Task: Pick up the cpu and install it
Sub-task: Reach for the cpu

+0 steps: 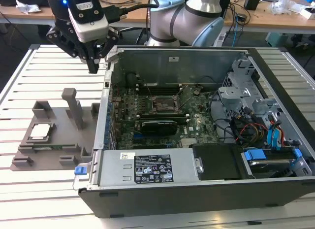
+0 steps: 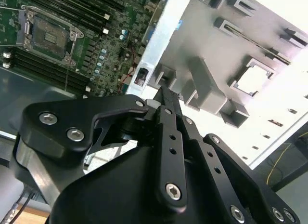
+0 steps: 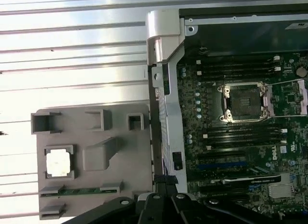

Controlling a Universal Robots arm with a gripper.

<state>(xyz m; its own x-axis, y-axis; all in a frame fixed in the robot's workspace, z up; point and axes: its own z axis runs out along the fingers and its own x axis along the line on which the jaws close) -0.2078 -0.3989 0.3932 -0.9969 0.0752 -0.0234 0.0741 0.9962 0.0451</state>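
Robot gripper point(image 1: 93, 69) was shown at the upper left of the exterior view, poised above the table point(image 1: 29, 71) between the tray point(image 1: 61, 119) and the case point(image 1: 197, 54). It was closed to a narrow point, with nothing held. The cpu point(image 1: 40, 132) was seen lying flat in a square nest on the tray, at the lower left, well apart from the gripper and from the socket point(image 1: 164, 104) inside the case. The cpu was judged light, stiff and thin, with a smooth metal top likely to be slippery and an underside likely to be fragile. It was judged best taken by two opposite edges and kept level. Its underside and any corner mark could not be made out. How much room the nest walls left for a grip was unclear. In the second wrist view the cpu point(image 2: 253, 79) was washed out by glare.
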